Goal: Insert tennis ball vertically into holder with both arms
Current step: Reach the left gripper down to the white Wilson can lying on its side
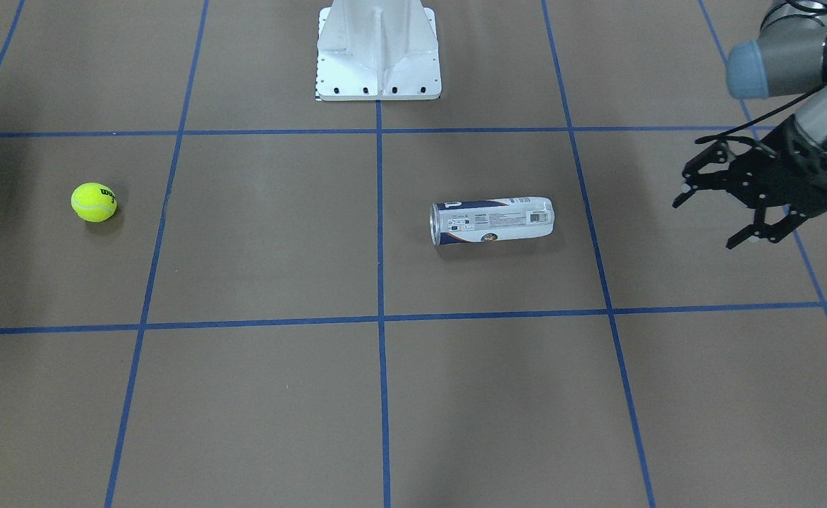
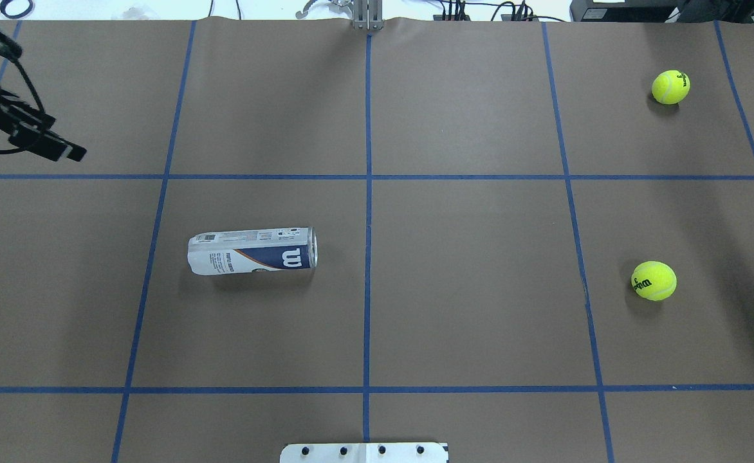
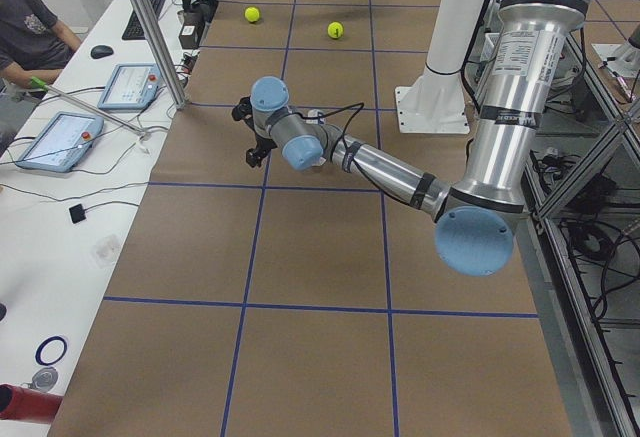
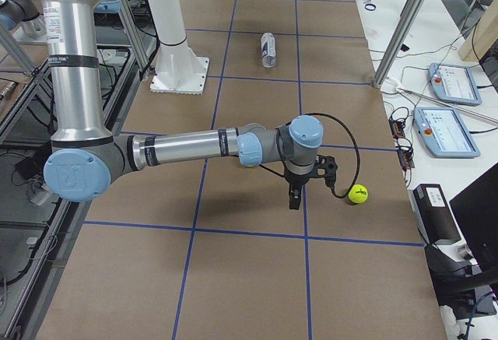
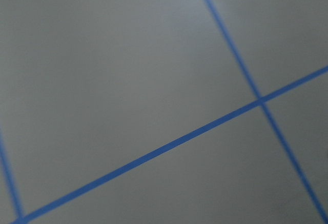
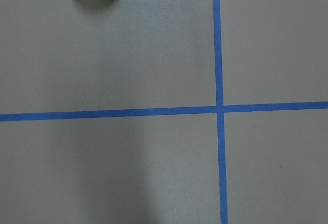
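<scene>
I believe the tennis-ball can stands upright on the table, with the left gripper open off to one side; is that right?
Not quite: the tennis-ball can lies on its side, as the overhead exterior view shows. The left gripper is indeed open, off to one side.

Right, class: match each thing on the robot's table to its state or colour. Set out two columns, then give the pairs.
Things:
1. tennis-ball can
2. tennis ball nearer the robot
3. left hand
4. pedestal base

States:
A. open, holding nothing
B. white, standing upright
C. lying on its side
D. yellow-green with black lettering

Pairs: 1-C; 2-D; 3-A; 4-B
</scene>
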Tool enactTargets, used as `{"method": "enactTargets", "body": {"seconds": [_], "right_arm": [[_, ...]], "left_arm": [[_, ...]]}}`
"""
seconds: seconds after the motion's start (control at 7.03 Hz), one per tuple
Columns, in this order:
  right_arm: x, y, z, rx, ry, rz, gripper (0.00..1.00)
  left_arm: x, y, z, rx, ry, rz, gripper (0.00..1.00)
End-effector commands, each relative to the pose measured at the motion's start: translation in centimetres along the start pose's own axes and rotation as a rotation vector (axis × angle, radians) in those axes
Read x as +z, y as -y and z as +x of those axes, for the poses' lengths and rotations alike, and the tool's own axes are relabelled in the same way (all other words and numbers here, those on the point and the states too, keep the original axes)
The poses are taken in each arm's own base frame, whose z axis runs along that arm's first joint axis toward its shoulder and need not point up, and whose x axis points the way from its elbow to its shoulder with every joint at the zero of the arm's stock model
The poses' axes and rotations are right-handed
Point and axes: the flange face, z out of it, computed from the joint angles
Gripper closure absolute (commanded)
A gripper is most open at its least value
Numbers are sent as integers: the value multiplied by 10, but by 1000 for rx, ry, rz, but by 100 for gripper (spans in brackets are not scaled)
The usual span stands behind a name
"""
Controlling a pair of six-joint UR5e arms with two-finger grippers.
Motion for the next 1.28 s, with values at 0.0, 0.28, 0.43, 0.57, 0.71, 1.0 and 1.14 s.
{"method": "enactTargets", "body": {"seconds": [0.0, 0.28, 0.43, 0.57, 0.71, 1.0, 1.14], "right_arm": [[2, 0, 2, 4, -1, -4, 0], [6, 0, 5, 9, -6, -11, 0], [5, 1, 4, 7, -5, -9, 0], [5, 1, 3, 6, -2, -9, 0], [5, 0, 5, 9, -3, -10, 0], [8, -1, 7, 13, -4, -16, 0], [9, -1, 8, 14, -5, -17, 0]], "left_arm": [[64, 55, 100, 161, -137, -41, 1], [116, 82, 159, 359, -218, -63, 1], [125, 82, 171, 472, -210, -52, 1], [132, 88, 182, 571, -176, -41, 0], [153, 101, 210, 654, -115, -57, 0], [210, 123, 260, 700, -42, -127, 0], [225, 114, 260, 693, -48, -162, 0]]}}
